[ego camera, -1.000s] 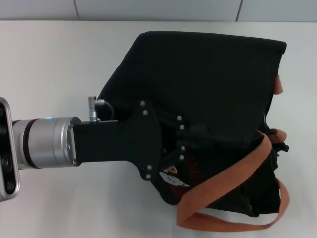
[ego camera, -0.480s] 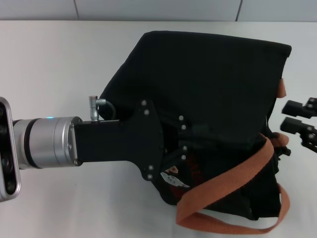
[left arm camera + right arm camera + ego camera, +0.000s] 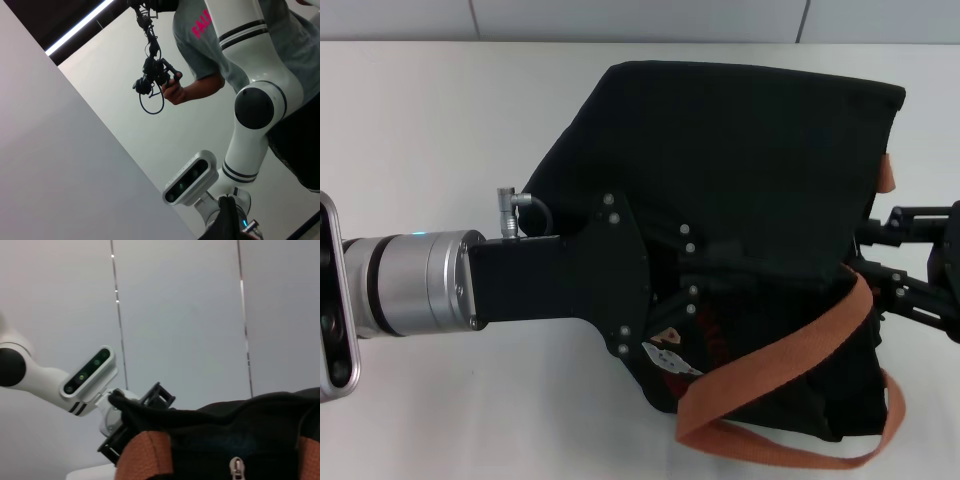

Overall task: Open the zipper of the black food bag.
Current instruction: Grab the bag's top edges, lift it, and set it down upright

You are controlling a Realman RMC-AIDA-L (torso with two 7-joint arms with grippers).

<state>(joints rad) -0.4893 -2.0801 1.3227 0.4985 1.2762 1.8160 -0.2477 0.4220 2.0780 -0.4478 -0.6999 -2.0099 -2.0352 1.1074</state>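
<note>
Parted jaws on your right gripper [image 3: 876, 250] sat at the bag [image 3: 750, 190]'s right side, just beside an orange handle [image 3: 790, 345]. Your left gripper [image 3: 705, 285] pressed into the bag's left side on the table [image 3: 420, 130], its fingers hidden. The zipper [image 3: 235, 466] pull showed in the right wrist view.

A robot lab: bare white table [image 3: 440, 120], plain grey wall panels [image 3: 180, 315], a person [image 3: 220, 45] holding a controller [image 3: 155, 75].
</note>
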